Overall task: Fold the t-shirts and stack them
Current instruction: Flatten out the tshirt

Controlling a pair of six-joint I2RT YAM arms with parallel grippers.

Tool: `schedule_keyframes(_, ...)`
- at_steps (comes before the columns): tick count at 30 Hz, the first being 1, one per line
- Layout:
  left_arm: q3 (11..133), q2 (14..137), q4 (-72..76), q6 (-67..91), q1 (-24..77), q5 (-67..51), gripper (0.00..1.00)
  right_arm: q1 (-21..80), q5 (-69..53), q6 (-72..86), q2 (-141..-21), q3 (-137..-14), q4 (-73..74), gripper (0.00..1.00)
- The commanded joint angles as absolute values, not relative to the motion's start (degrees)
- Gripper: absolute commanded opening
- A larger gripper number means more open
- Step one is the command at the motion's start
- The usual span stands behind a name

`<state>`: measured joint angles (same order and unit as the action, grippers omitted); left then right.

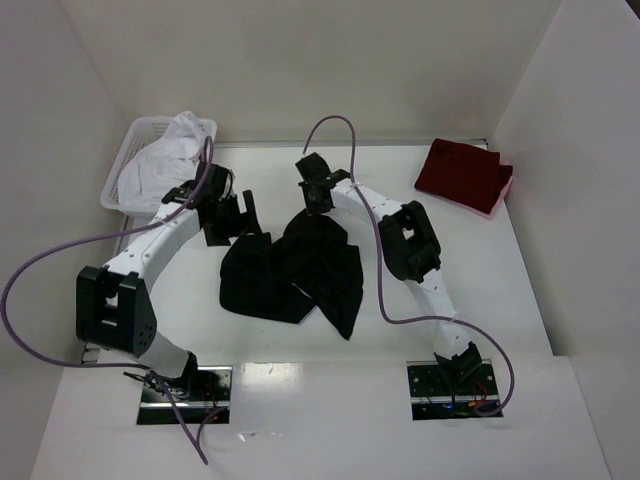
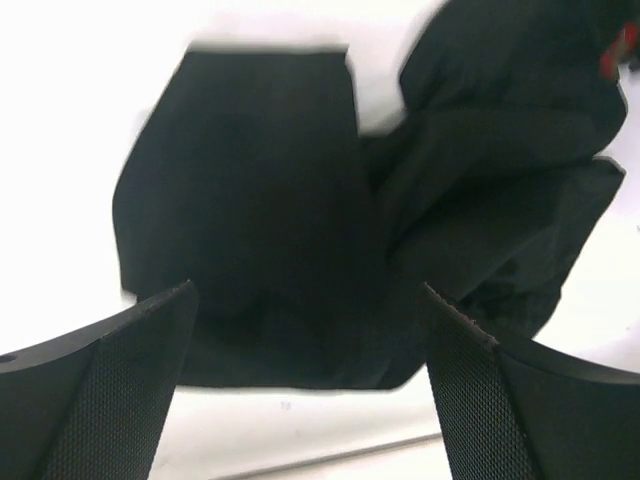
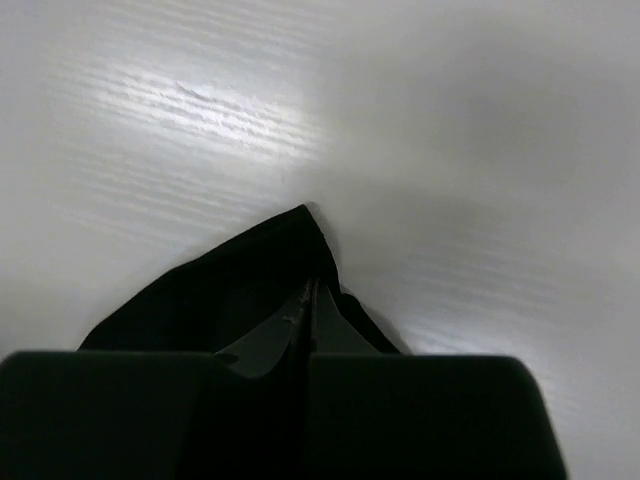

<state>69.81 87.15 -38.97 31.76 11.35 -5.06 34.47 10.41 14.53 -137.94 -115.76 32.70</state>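
Right pincer (image 3: 312, 300) clamped on a peak of the black t-shirt (image 1: 290, 270); left pincer (image 2: 308, 292) gaping above it.
Crumpled folds blur together in black; the clamped pincer's own body masks the lower grip.

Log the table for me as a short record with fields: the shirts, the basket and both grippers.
black t-shirt: crumpled, unfolded, middle of the table
right gripper: shut on the black t-shirt's far edge
left gripper: open, over the shirt's left part, holding nothing
dark red t-shirt: folded, far right corner
basket: far left corner, white cloth heaped inside
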Motion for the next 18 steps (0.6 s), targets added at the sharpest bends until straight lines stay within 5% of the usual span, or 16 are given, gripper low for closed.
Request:
schedule_keyframes(1, 75.9, 93.4, -36.4, 26.7, 12.6, -6.2, 0.96, 33.5, 8.9, 17.5, -127.1, -111.8, 27.9, 0.0)
schedule_keyframes(18, 88.4, 113.8, -39.7, 27.2, 19.8, 13.3, 0.87, 33.5, 5.1, 21.6, -114.0, -90.0, 23.1, 0.0)
